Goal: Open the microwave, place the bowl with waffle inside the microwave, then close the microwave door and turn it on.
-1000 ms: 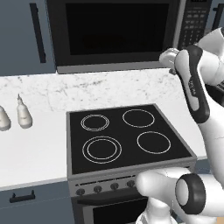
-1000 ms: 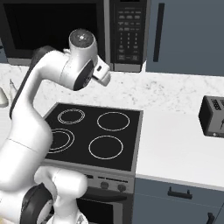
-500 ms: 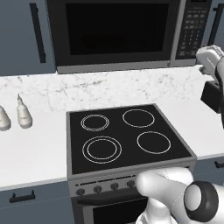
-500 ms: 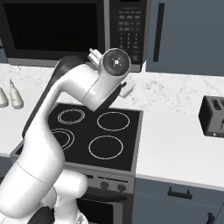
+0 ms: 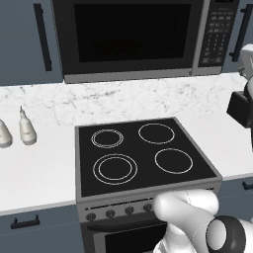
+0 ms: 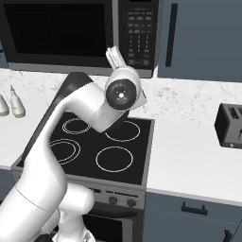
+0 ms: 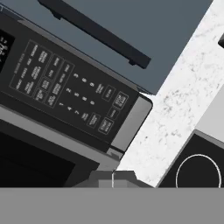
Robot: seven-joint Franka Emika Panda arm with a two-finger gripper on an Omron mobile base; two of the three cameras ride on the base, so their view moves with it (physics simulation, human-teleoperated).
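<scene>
Black and dark-grey, the wide box of the microwave hangs above the black four-ring stove, with the white speckled surface running either side. Its wide flat microwave door with the dark window sits shut against the frame. The keypad of small buttons lies just ahead of the pincer, at the microwave's right end, its long side upright in the room. The pincer points forward toward the keypad's lower edge, its tips pressed together on nothing. Judging by the shut door, pressing the start button comes next.
</scene>
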